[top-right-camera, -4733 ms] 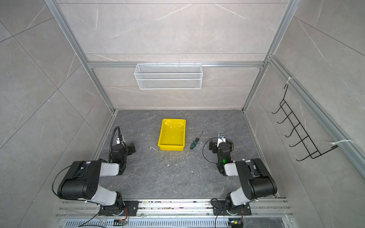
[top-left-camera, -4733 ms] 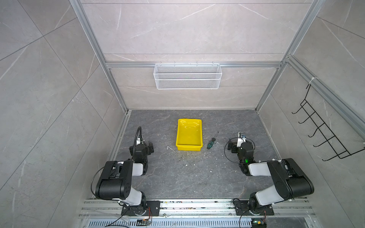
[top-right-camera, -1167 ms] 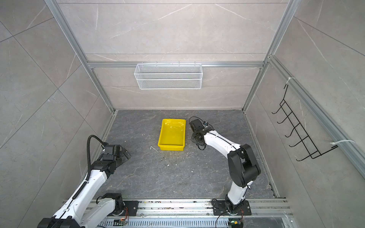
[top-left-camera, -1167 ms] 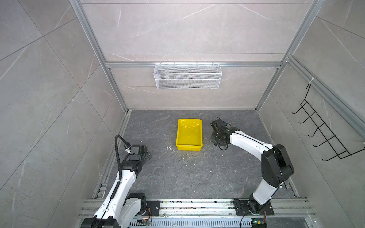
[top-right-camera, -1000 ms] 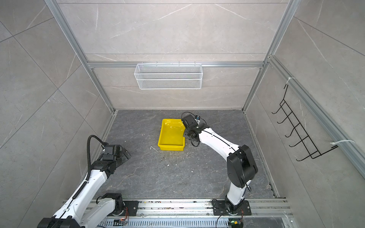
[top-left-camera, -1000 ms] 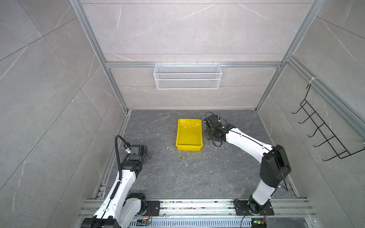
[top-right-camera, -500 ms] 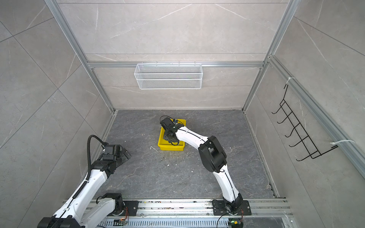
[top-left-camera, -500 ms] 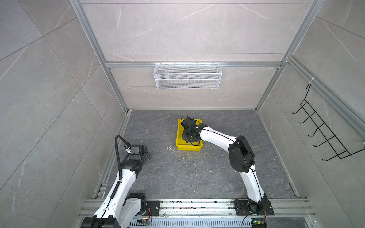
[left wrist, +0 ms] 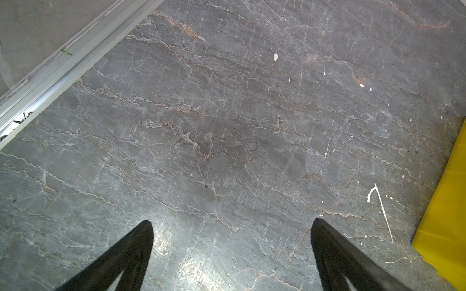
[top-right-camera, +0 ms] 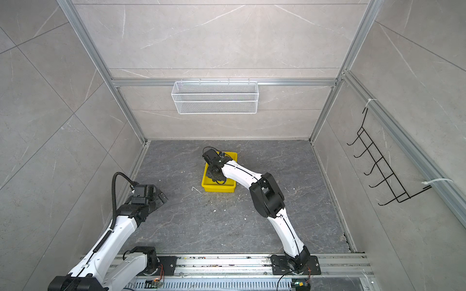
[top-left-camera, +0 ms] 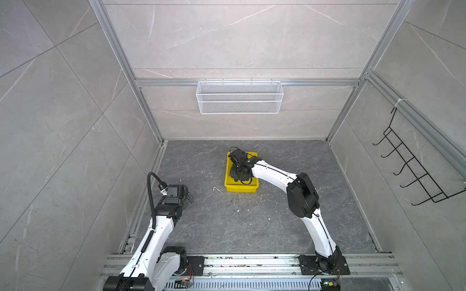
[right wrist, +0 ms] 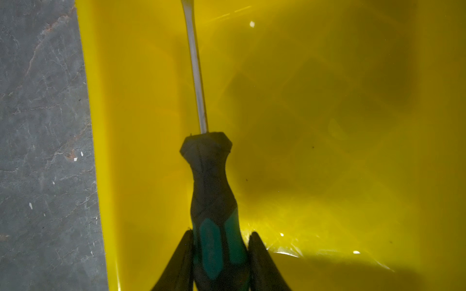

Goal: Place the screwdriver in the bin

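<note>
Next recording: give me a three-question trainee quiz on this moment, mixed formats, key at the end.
1. True or false: the right end effector is shut on the screwdriver.
2. What lies under the screwdriver's shaft? A) the bin B) the wire basket C) the hook rack
3. Fill in: the left end effector is ___ and holds nothing.
Key: 1 true; 2 A; 3 open.

Light grey veined tile walls [top-left-camera: 239, 37] in aluminium framing [top-left-camera: 121, 60], dark grey slate-look floor [top-left-camera: 227, 226] flecked white, white wire-mesh basket [top-left-camera: 239, 100] on back rail [top-left-camera: 164, 82], black wire hook rack [top-left-camera: 413, 161] on right wall, even diffuse light.
</note>
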You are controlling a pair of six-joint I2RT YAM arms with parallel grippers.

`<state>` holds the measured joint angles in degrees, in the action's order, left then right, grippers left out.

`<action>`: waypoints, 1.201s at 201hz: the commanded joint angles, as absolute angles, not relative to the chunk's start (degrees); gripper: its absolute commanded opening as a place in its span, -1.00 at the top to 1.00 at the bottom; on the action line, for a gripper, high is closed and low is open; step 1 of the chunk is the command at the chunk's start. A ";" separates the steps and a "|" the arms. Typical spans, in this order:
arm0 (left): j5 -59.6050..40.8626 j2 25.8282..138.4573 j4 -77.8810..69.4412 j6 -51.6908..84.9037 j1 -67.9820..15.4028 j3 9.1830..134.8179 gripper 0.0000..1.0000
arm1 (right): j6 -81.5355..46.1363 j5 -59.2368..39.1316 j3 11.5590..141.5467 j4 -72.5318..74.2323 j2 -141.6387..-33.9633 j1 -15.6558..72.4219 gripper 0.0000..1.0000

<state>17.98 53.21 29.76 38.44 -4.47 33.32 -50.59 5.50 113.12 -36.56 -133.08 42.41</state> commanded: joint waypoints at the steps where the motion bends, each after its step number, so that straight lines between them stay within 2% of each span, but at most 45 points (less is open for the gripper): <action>1: 18.55 53.16 29.53 38.80 -4.21 34.12 -0.99 | -51.12 5.28 115.55 -39.01 -135.02 42.37 0.60; 84: 18.78 52.99 29.71 38.85 -4.21 34.15 -0.99 | -49.53 6.42 121.07 -43.58 -137.38 42.36 0.37; 97: 18.74 52.92 29.71 38.89 -4.17 34.12 -0.99 | -49.46 6.50 121.07 -43.73 -136.99 42.30 0.28; 121: 18.73 52.93 29.71 38.94 -4.17 34.10 -0.99 | -49.14 6.72 121.33 -44.44 -136.13 42.36 -0.03; 150: 18.76 52.84 29.80 38.94 -4.22 34.10 -0.99 | -48.27 7.19 121.12 -46.04 -133.96 42.34 -0.13; 193: 18.81 52.86 29.97 39.09 -4.19 34.02 -0.99 | -43.79 13.63 112.42 -44.99 -121.18 42.12 -0.29; 219: 18.69 53.04 29.80 39.10 -4.19 34.09 -0.99 | -38.90 24.22 102.97 -44.98 -109.30 41.21 -0.48; 241: 18.40 53.74 29.44 38.87 -4.22 34.31 -0.99 | -36.46 34.74 89.44 -42.27 -96.87 39.38 -0.62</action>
